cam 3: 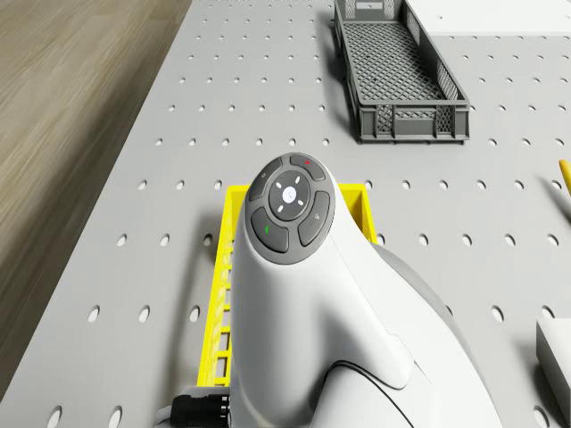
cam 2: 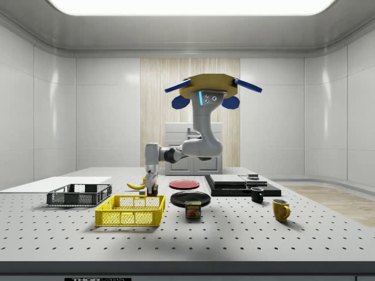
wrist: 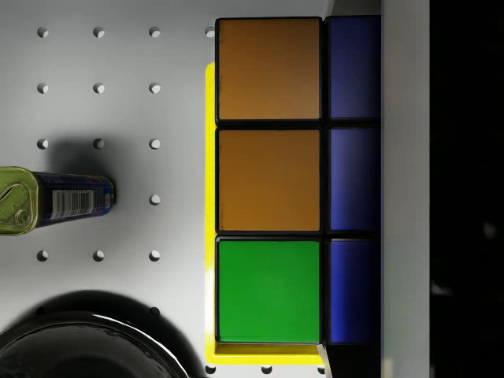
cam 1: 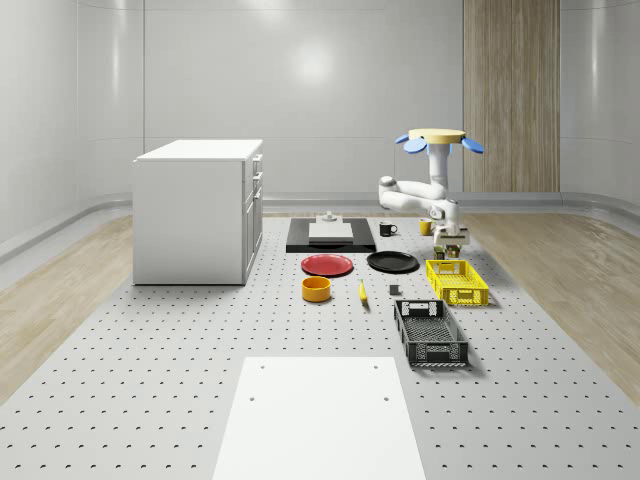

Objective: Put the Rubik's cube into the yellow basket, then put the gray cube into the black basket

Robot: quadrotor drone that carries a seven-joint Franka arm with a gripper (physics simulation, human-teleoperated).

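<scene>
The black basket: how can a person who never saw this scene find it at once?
Start at the perforated gray table and find the white sheet at its near edge in the whole-scene view. The black basket lies just beyond that sheet's right corner. Its neighbour, the yellow basket, has the same shape, but this one is dark.

Whole-scene cam sits high, facing the back wall. Side cam's above table height. Both catch the yellow basket (cam 1: 456,281). Drone cam looks down its arm; wrist cam's right up against the Rubik's cube (wrist: 272,179).
</scene>
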